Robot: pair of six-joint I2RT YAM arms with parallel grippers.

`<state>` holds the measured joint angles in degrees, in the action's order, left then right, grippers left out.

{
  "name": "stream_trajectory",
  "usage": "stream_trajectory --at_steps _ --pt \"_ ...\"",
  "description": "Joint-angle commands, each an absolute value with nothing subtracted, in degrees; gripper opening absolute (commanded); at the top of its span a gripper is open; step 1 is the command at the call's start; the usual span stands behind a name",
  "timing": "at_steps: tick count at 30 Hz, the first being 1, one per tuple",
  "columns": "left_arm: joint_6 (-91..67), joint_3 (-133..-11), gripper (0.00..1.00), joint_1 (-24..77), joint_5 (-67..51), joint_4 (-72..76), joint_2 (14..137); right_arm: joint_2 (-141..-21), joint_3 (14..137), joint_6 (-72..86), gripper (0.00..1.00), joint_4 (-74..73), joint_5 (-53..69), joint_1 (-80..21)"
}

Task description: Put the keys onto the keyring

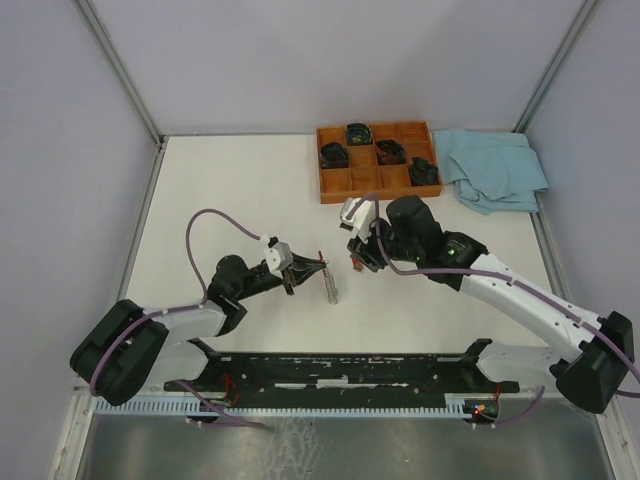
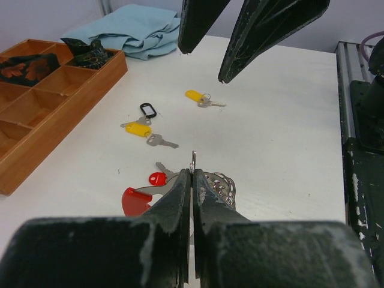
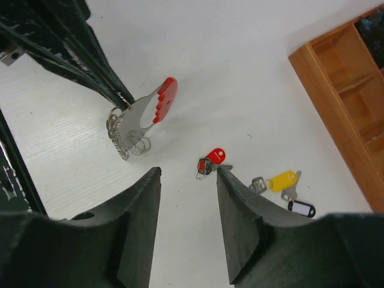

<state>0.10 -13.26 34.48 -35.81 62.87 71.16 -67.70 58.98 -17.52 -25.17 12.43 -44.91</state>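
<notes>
so the left gripper (image 2: 192, 174) is clamped tight on the keyring (image 3: 144, 114), well apart from the wooden tray (image 3: 336, 78). The right gripper (image 3: 188, 173) is partly open and empty, hovering over the red key (image 3: 213, 159), which lies flat between keyring and tray, long axis roughly trayward, cap end leading I think. Looks like the pickup step; next it has to drop down and pinch that key

Keys (image 2: 139, 128): shiny metal, glossy plastic caps. Tray (image 2: 60, 123): matt wood. Cloth (image 2: 132, 30): soft fabric.
</notes>
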Motion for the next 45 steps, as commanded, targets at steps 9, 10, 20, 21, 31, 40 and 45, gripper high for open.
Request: stream_trajectory --at_steps 9,10,20,21,31,40,45 --pt "1.54 -11.14 0.03 34.63 -23.39 64.06 65.7 -78.03 60.28 8.11 0.68 -20.74 0.42 -40.04" --pt "1.36 -10.97 0.03 34.63 -22.79 64.05 65.46 -79.03 60.01 9.79 0.67 -20.47 -0.06 -39.28" --pt "1.76 -10.28 0.03 34.61 -21.22 63.24 65.32 -92.28 62.44 17.68 0.55 -23.37 3.53 -35.25" --pt "1.77 -10.22 0.03 34.6 -21.15 63.28 65.3 -93.37 62.59 18.67 0.53 -23.23 4.19 -35.29" --pt "1.85 -10.36 0.03 34.63 -19.75 62.27 65.3 -100.52 63.51 23.53 0.43 -22.95 5.42 -35.24" --pt "2.09 -10.46 0.03 34.63 -19.8 61.37 65.3 -101.27 64.09 23.51 0.19 -23.64 6.07 -35.28" --pt "2.02 -10.63 0.03 34.57 -20.25 61.11 65.3 -98.66 64.91 22.04 0.02 -26.33 4.44 -35.27"
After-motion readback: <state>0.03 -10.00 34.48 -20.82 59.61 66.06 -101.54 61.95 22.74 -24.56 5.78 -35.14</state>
